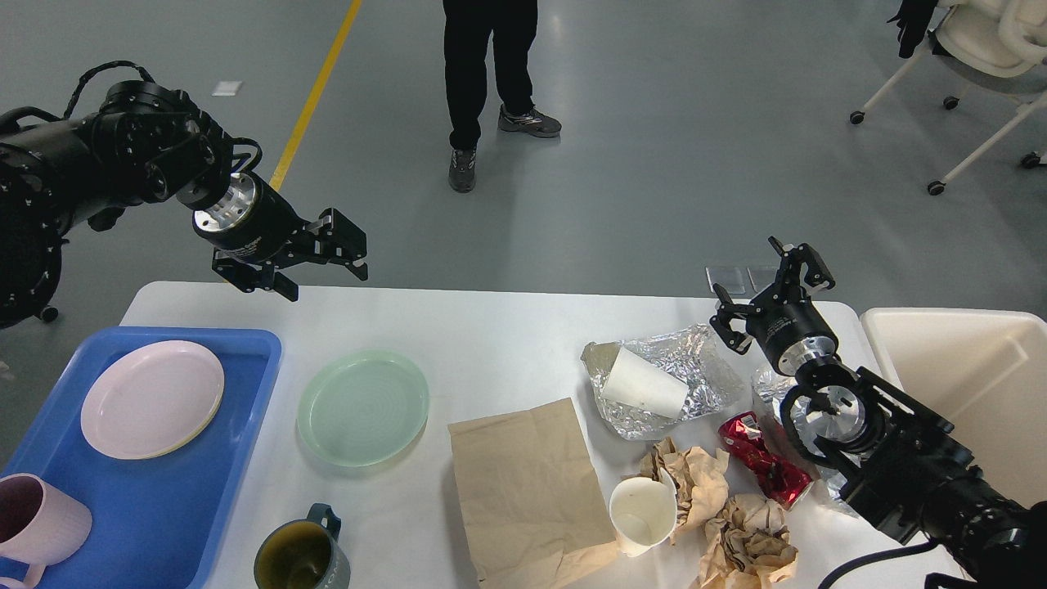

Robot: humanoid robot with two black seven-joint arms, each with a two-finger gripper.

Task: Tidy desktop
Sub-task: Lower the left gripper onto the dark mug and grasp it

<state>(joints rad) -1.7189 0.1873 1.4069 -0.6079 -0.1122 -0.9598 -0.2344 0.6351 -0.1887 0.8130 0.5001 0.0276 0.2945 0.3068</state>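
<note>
The white desktop [499,335] carries a pale green plate [363,407], a brown paper bag [527,487], a dark mug [301,556], crumpled foil [695,368] with a white paper cup [644,383] lying on it, an upright paper cup [641,515], crumpled brown paper [740,544] and a crushed red can [762,470]. My left gripper [321,266] is open and empty, above the desktop's far left edge, up and left of the green plate. My right gripper [769,288] is open and empty, above the far right corner, right of the foil.
A blue tray [176,507] at the left holds a pink plate [152,398] and a pink mug [37,520]. A beige bin [969,388] stands at the right. A person's legs [487,74] are beyond the desktop, a wheeled chair [977,57] at the far right.
</note>
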